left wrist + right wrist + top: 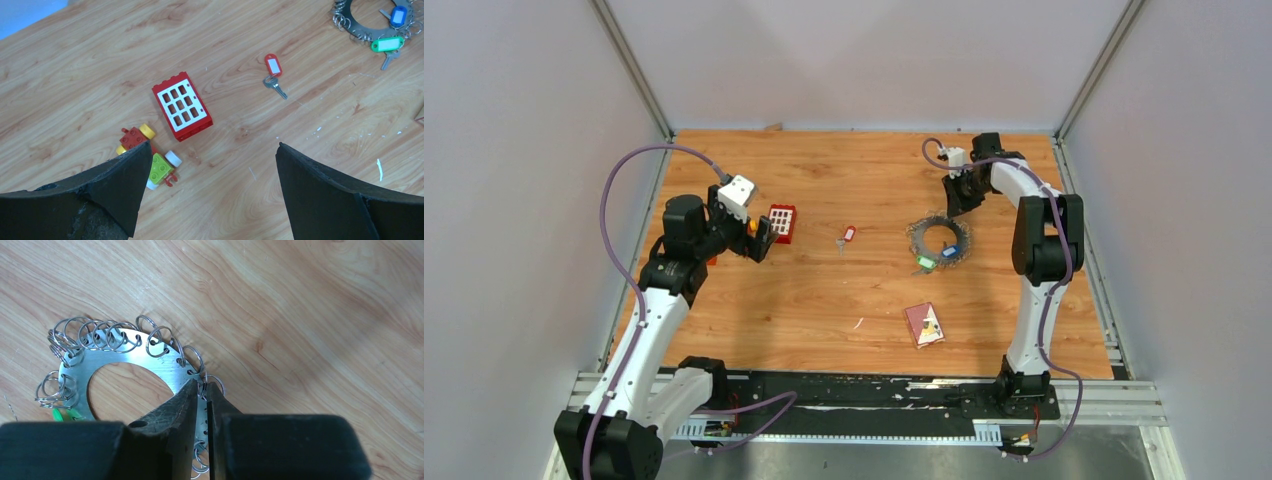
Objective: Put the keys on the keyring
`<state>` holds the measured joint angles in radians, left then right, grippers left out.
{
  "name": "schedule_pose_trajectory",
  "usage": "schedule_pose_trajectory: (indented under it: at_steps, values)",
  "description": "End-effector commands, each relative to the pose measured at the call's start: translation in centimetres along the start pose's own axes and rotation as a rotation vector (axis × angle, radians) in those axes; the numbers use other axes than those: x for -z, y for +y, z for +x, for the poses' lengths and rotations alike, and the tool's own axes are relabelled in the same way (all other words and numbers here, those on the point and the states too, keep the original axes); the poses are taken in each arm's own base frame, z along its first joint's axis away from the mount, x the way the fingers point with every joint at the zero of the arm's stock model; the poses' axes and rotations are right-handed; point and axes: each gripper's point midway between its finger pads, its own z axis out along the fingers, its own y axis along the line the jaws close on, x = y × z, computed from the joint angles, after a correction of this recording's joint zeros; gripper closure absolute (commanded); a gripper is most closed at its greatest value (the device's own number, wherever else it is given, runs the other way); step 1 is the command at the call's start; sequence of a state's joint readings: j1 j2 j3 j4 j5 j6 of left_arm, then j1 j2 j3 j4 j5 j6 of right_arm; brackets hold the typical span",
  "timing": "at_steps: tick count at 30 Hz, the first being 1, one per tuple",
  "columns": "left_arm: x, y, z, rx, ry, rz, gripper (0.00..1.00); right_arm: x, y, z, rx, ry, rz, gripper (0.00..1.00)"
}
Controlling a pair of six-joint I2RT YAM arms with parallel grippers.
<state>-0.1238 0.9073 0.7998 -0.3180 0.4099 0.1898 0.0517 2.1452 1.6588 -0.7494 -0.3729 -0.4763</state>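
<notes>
Keyring point(165, 367): flat metal disc, wire-loop fringe, at right gripper point(202, 384) tips; jaws pressed together.
Red-tagged key point(273, 65): white label, ahead of left gripper point(214, 146); jaws spread.

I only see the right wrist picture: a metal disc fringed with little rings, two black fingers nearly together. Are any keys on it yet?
Observer: The top view shows a green-tagged key and a blue-tagged key at the keyring's near rim; hooked or not, I cannot tell.
Visitor: Any left over?
Observer: A red-tagged key lies apart, to the keyring's left.
Visitor: And the other arm?
Observer: The left gripper is open and empty, near a red block.
</notes>
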Motion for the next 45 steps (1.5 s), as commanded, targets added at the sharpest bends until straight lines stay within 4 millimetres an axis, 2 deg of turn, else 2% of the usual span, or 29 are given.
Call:
schedule_pose_trajectory:
  at_steps: [1,14,17,23,29,32,36,40,45]
  values:
    - [0.1,0.0,-0.8,-0.035,-0.03,0.007,0.0,0.3,-0.2,-1.5,0.017,-0.031,-0.003,0.87]
    - [0.1,0.0,-0.8,-0.035,-0.031,0.007,0.0,-0.5,-0.3,-0.9,0.001,-0.009,-0.005,0.86]
    - [0.2,0.0,-0.8,-0.035,-0.032,0.009,0.0,-0.3,-0.2,-1.0,0.001,-0.011,-0.007,0.88]
    - [0.1,-0.1,-0.8,-0.035,-0.035,0.011,0.0,0.4,-0.3,-1.6,0.009,-0.033,0.003,1.0]
    - [0.1,-0.2,-1.0,-0.021,-0.042,0.014,0.0,1.4,0.0,-2.4,0.024,-0.063,0.007,1.0]
    - [0.0,-0.2,-1.4,-0.01,-0.053,0.015,0.0,2.9,1.0,-3.3,0.041,-0.1,-0.015,1.0]
    - [-0.1,-0.3,-2.0,-0.001,-0.06,0.032,0.0,6.0,3.0,-5.0,0.081,-0.191,-0.057,1.0]
    - [-0.4,-0.8,-2.7,0.002,-0.049,0.081,0.0,9.8,5.7,-6.9,0.128,-0.302,-0.105,1.0]
    - [-0.6,-1.2,-4.4,-0.019,-0.063,0.131,0.0,12.4,9.5,-8.1,0.184,-0.39,-0.19,1.0]
